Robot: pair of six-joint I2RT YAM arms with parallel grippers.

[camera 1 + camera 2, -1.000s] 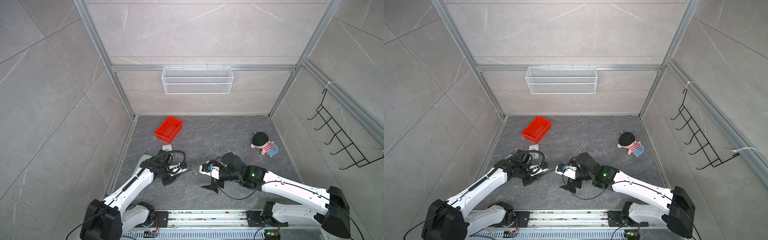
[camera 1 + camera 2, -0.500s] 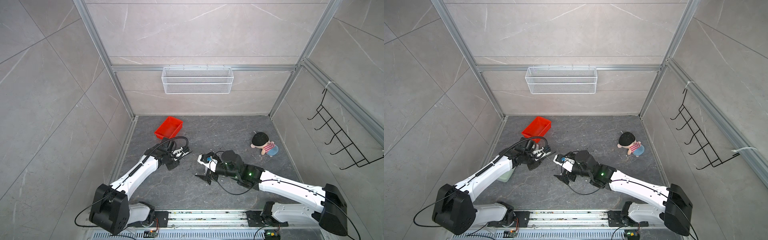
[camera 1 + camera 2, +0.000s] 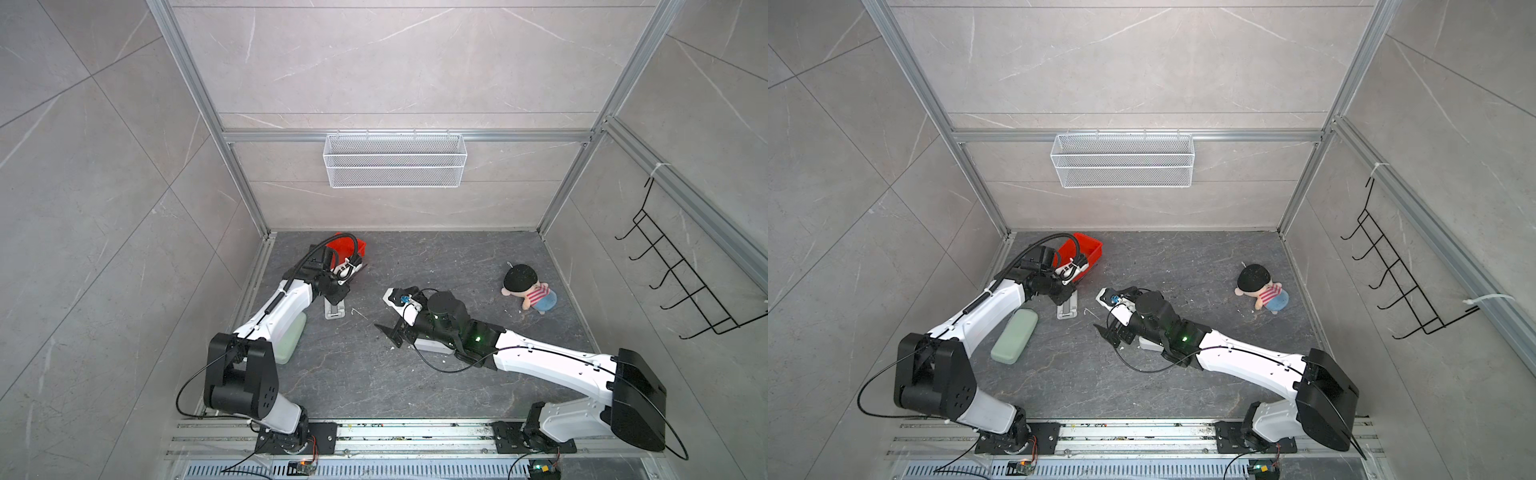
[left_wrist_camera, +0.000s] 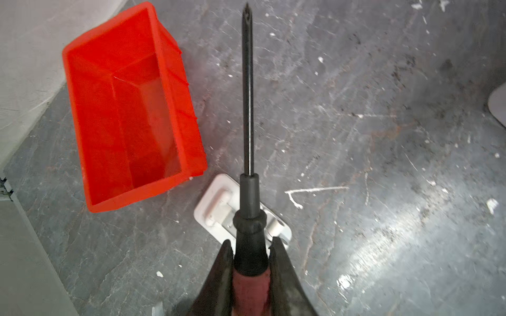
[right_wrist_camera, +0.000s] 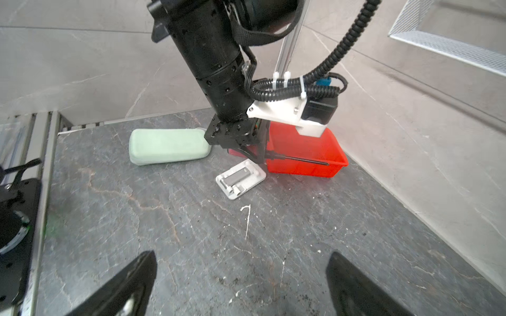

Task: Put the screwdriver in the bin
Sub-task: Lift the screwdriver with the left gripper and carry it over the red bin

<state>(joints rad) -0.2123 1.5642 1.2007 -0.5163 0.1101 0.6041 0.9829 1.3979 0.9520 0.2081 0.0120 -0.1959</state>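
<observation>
Red bin [image 4: 131,115] x1, empty, by back-left corner. Screwdriver [image 4: 248,175] x1, clamped in left gripper [image 4: 250,254], held above floor just beside bin. Right gripper [image 5: 241,284] jaws apart, nothing held. Also: 1 green case [image 5: 167,146], 1 doll [image 3: 528,286].

The bin [image 4: 131,109] lies open-topped with bare floor [image 4: 356,136] beside it. A white bracket [image 5: 241,177] crowds its near end.
</observation>
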